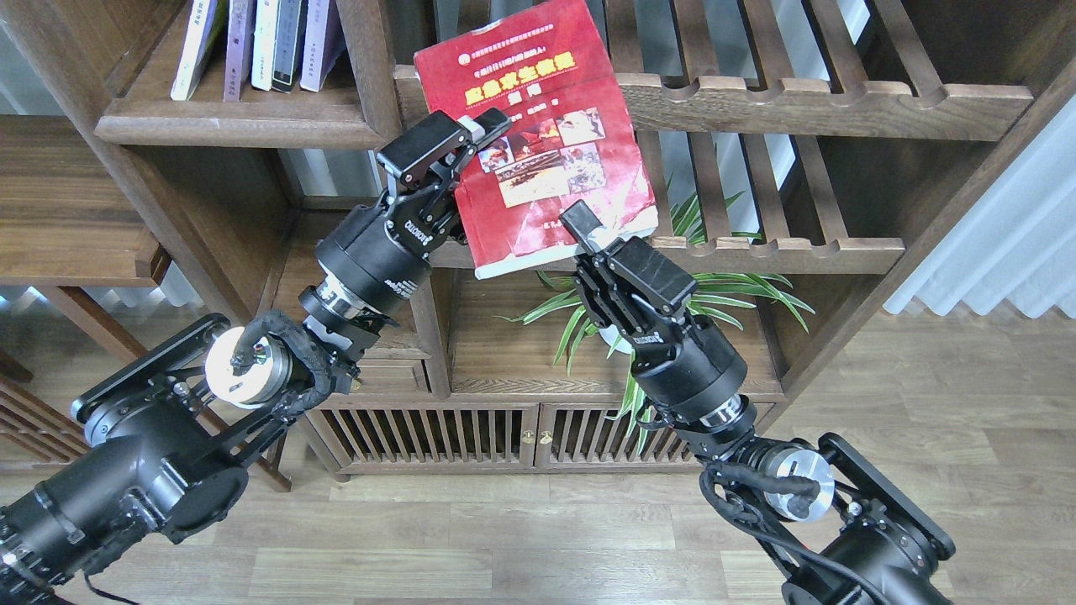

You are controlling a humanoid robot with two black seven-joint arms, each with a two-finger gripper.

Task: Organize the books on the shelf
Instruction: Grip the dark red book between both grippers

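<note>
Head view shows both black arms reaching up to one red book (546,126), which is held in the air in front of the bookcase, at about 12 o'clock in the frame. The book has small photos on the cover and is tilted, its top leaning a little toward 11 o'clock.

The left gripper (483,134) comes from 8 o'clock and is clamped on the left edge of the book; one finger lies on the cover and the other is hidden behind it. The right gripper (588,239) comes from 5 o'clock and pinches the lower right corner of the same book, with one finger on the cover near the white page edges.

The top of the book overlaps the upper slatted rack (807,97), and its bottom edge hangs just in front of the lower slatted rack (782,244). I cannot tell whether it touches either of them.

The solid flat shelf (235,126) is at 10 o'clock, beside the book and separated from it by a wooden post. Several upright books (261,42) stand on it, leaning slightly.

A green plant (714,290) shows behind the right gripper, at about 3 o'clock from it.
</note>
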